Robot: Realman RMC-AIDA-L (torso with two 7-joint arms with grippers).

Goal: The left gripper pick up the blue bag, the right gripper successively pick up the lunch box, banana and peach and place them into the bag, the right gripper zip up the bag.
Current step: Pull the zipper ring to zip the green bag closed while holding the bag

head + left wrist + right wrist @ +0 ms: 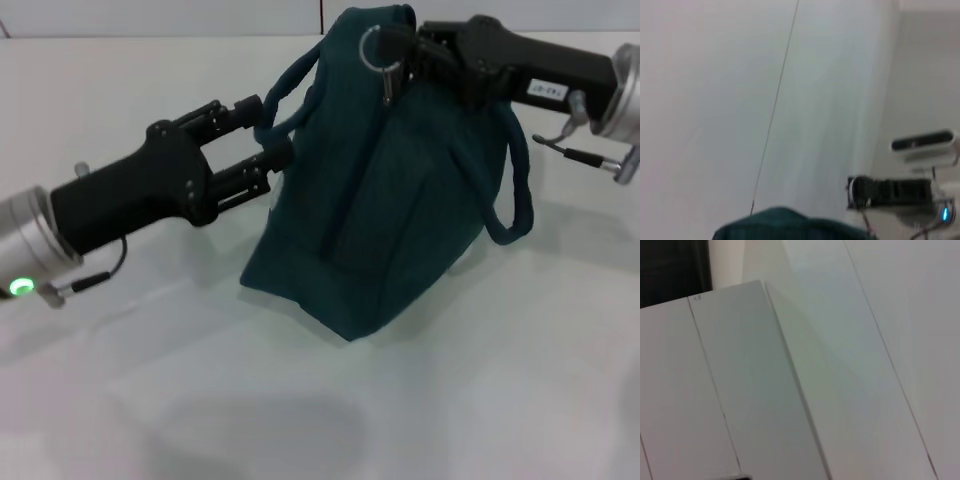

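Nearest to us in the head view lies the bare white table (300, 420), and on it our left arm reaches in from the left, its left gripper (270, 150) held against the side of the blue bag (390, 220). Its two fingers are spread a moderate way, with the near loop handle (285, 90) of the bag running between them; we cannot tell whether the pads actually pinch the handle. The blue bag stands upright in the middle of the table, leaning a little, its second handle (515, 190) hanging down on the right side. Farther back, at the top of the bag, our right gripper (405, 55) comes in from the right and sits at the ring zipper pull (378, 50); its fingers appear closed at the ring. In the left wrist view the bag's top edge (785, 225) and our right gripper show. The right wrist view shows pale panels and a dark area at the top left.
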